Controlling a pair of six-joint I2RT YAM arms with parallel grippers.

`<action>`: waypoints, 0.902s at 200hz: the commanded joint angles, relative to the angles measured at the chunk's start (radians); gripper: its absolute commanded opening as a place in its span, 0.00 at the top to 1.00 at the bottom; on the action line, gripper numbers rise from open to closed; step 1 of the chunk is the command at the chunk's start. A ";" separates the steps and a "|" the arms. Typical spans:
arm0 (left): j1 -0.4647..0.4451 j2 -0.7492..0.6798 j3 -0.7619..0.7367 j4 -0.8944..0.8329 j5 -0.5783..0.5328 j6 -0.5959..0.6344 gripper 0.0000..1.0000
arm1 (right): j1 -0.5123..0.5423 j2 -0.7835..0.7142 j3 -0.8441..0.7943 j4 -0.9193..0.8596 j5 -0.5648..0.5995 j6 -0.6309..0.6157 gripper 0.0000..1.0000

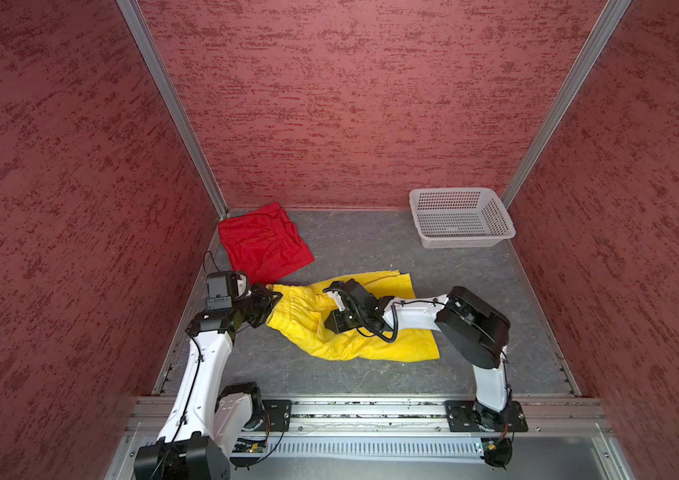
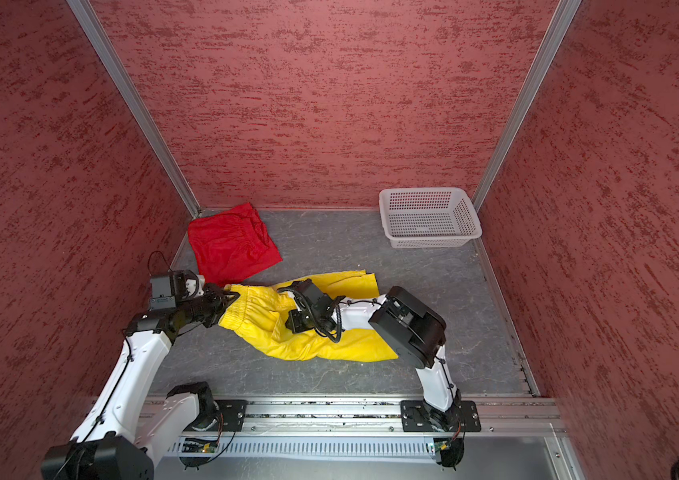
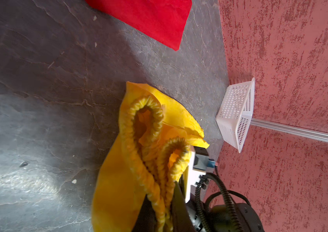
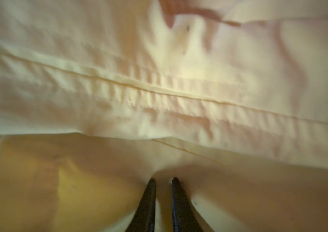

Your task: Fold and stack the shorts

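Beneath my right wrist, blurred yellow shorts (image 4: 159, 90), right fingers (image 4: 149, 200) barely apart, hold unclear; left fingers (image 3: 179, 209) tight on waistband (image 3: 139, 128).

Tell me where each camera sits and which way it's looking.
Both top views: high above the arms' end of the table, looking down toward the back wall; left arm, right arm, yellow shorts, red shorts and basket show.
Left wrist: on the left arm, looking past the left gripper, shut on the yellow waistband, toward the basket.
Right wrist: close over the yellow shorts; only the tips of the right gripper show.
Shared: every view has the yellow shorts.
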 commanded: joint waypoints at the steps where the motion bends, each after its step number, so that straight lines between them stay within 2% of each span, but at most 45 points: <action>1: -0.033 -0.005 0.034 0.027 -0.002 -0.037 1.00 | 0.005 0.022 0.046 -0.016 -0.025 -0.003 0.82; 35: -0.101 -0.016 0.060 0.026 -0.036 -0.069 1.00 | 0.001 0.064 0.139 -0.019 -0.037 -0.041 0.81; 56: -0.126 -0.035 0.097 -0.029 -0.095 -0.062 1.00 | -0.030 0.015 0.136 -0.007 -0.037 -0.047 0.82; 89: -0.146 -0.019 0.186 -0.129 -0.178 -0.005 1.00 | -0.147 -0.239 -0.080 -0.017 -0.009 0.005 0.82; 128: -0.152 0.005 0.222 -0.160 -0.235 0.028 1.00 | -0.233 -0.536 -0.335 -0.247 0.119 -0.002 0.79; 148: -0.153 0.019 0.231 -0.164 -0.255 0.040 1.00 | -0.258 -0.602 -0.430 -0.281 0.110 0.008 0.79; 180: -0.156 0.021 0.250 -0.181 -0.281 0.052 1.00 | -0.274 -0.614 -0.503 -0.261 0.091 0.029 0.85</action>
